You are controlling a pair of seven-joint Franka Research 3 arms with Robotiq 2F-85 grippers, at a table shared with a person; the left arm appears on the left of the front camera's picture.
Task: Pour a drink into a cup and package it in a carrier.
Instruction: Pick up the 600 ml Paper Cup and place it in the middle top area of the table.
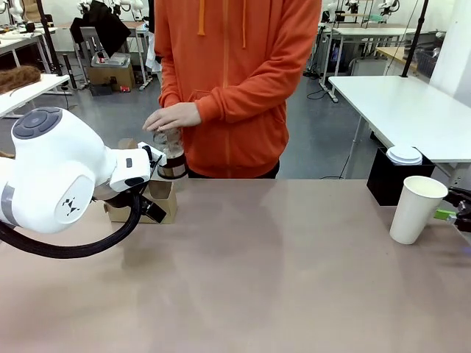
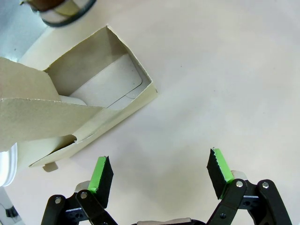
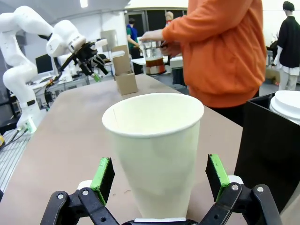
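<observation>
The right end effector [image 3: 159,177] is spread wide with the cup [image 3: 154,140] just ahead of its green pads, a gap on each side. The cup stands upright on the surface [image 1: 280,279] at the robot's right, long axis vertical, wide open mouth up. Its base is cut off at the wrist view's bottom edge. The left end effector [image 2: 161,171] is also wide open and empty, over bare surface just beside the carrier [image 2: 93,93]. In the front view that arm hides part of the carrier. Behind it, a person's hand [image 1: 171,118] rests on an upright jug [image 1: 174,151] holding the drink [image 3: 154,64].
</observation>
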